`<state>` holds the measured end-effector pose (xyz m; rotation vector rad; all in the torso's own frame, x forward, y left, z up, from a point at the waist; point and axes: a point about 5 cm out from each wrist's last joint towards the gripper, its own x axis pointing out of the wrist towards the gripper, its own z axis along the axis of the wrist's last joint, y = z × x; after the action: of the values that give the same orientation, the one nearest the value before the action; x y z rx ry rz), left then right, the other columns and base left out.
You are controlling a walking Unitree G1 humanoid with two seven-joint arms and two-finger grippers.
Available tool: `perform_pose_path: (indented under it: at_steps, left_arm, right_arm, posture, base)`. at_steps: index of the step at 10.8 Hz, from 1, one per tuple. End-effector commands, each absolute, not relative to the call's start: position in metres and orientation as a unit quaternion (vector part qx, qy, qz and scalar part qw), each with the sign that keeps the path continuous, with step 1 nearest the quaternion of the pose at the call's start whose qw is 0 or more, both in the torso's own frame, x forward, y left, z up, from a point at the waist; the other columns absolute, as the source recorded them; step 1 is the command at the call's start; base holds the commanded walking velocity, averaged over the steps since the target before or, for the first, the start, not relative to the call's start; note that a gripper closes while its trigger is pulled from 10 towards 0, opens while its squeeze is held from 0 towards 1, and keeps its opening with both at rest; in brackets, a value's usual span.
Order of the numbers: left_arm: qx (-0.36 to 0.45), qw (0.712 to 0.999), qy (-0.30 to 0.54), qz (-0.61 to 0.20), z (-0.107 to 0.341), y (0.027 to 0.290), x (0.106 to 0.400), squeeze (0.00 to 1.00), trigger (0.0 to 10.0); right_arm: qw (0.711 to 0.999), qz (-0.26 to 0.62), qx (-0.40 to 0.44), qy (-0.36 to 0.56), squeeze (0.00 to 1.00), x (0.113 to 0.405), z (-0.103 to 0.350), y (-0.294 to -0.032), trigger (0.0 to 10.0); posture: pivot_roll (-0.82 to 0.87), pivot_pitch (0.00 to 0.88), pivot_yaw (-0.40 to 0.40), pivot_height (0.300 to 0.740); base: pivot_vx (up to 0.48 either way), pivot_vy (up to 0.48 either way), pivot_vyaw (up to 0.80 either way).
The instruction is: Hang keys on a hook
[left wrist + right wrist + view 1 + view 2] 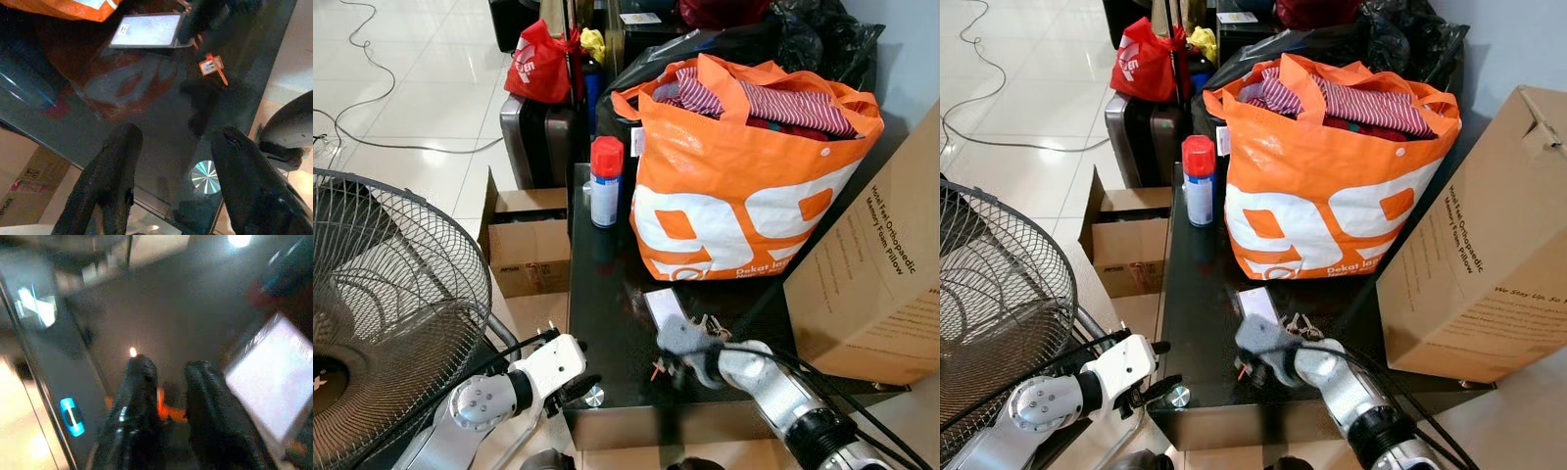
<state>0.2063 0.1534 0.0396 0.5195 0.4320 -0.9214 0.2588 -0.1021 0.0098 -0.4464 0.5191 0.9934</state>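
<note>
Lying between right claw [166, 387] fingers: orange-tagged keys [212, 66].

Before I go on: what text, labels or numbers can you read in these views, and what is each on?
"Hotel Feel Orthopaedic Memory Foam Pillow": side of the tall brown cardboard box.
"99": large white digits on the orange woven shopping bag.
"Dekat lagi...": small white line low on that bag, cut off.
Red plastic bag: white lettering, unreadable.
Red-capped spray can: label too small.
Low open cardboard box: dark print, blurred.
White card: small code mark, illegible.

One spray can [605, 181], one orange bag [744, 186], two cardboard boxes [527, 243].
</note>
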Motion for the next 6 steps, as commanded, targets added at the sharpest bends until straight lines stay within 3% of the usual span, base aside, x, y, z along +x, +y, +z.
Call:
perform_pose_path:
  at_steps: [1, 2, 3, 4, 5, 6]
  left_arm:
    - [0.243, 0.837, 0.21, -0.443, 0.038, 0.153, 0.203, 0.0, 10.0]
    - [0.243, 0.837, 0.211, -0.443, 0.037, 0.154, 0.203, 0.0, 10.0]
    - [0.243, 0.837, 0.211, -0.443, 0.036, 0.154, 0.202, 0.0, 10.0]
    - [0.243, 0.836, 0.212, -0.443, 0.036, 0.154, 0.202, 0.0, 10.0]
    - [0.244, 0.836, 0.213, -0.443, 0.036, 0.155, 0.201, 0.0, 10.0]
    - [0.247, 0.834, 0.214, -0.444, 0.036, 0.156, 0.2, 0.0, 10.0]
  right_arm:
    - [0.84, 0.463, -0.169, 0.225, 0.0, 0.263, 0.02, -0.103, 3.4]
    - [0.847, 0.465, -0.149, 0.213, 0.71, 0.266, 0.027, -0.103, 10.0]
    - [0.839, 0.472, -0.17, 0.21, 1.0, 0.268, 0.029, -0.107, 10.0]
    - [0.82, 0.478, -0.241, 0.204, 1.0, 0.27, 0.027, -0.111, 10.0]
    - [0.771, 0.492, -0.349, 0.204, 1.0, 0.271, 0.023, -0.118, 10.0]
    - [0.739, 0.509, -0.393, 0.199, 1.0, 0.273, 0.025, -0.118, 10.0]
  posture:
    - [-0.05, 0.095, -0.039, 0.74]
    - [-0.06, 0.094, -0.041, 0.74]
    - [-0.05, 0.095, -0.043, 0.74]
    - [-0.05, 0.094, -0.043, 0.74]
    - [-0.05, 0.093, -0.044, 0.74]
    - [-0.05, 0.092, -0.045, 0.74]
  base:
    - [0.0, 0.0, 0.0]
    - [0.0, 0.0, 0.0]
    - [0.0, 0.0, 0.0]
    - [0.0, 0.0, 0.0]
    - [0.0, 0.0, 0.0]
    - [0.0, 0.0, 0.0]
